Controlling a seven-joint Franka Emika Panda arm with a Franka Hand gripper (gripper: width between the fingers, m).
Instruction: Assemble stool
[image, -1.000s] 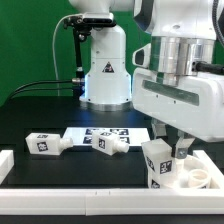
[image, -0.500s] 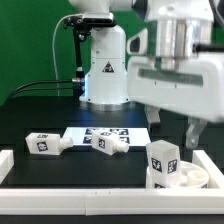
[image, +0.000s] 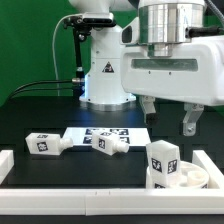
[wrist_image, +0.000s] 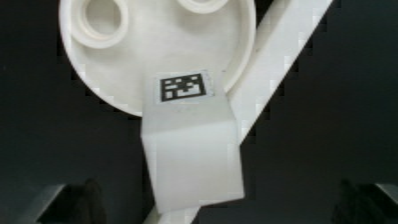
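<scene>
Gripper (image: 168, 115): risen clear of the leg (image: 161, 158) since a second ago; fingers wide apart, empty.
Seat (image: 200, 181): low at the exterior view's right.
Leg: upright on the seat, released; if only loosely seated, a knock on the next approach could topple it.
Spare legs (image: 42, 143) (image: 108, 143): lying by the marker board (image: 132, 133).

- Exterior view: illumination is bright and even; white plastic reads close to clipping against the black table (image: 40, 110).
- The arm housing (image: 175, 70), at 1 o'clock, is soft and out of focus; parts at 6 o'clock render sharper.
- The robot base (image: 105, 70), at 12 o'clock, carries a bluish glare along its lower edge.
- Wrist view: seat (wrist_image: 107, 68) and leg (wrist_image: 196, 150) are overexposed with soft edges; the tag (wrist_image: 183, 87) remains legible.
</scene>
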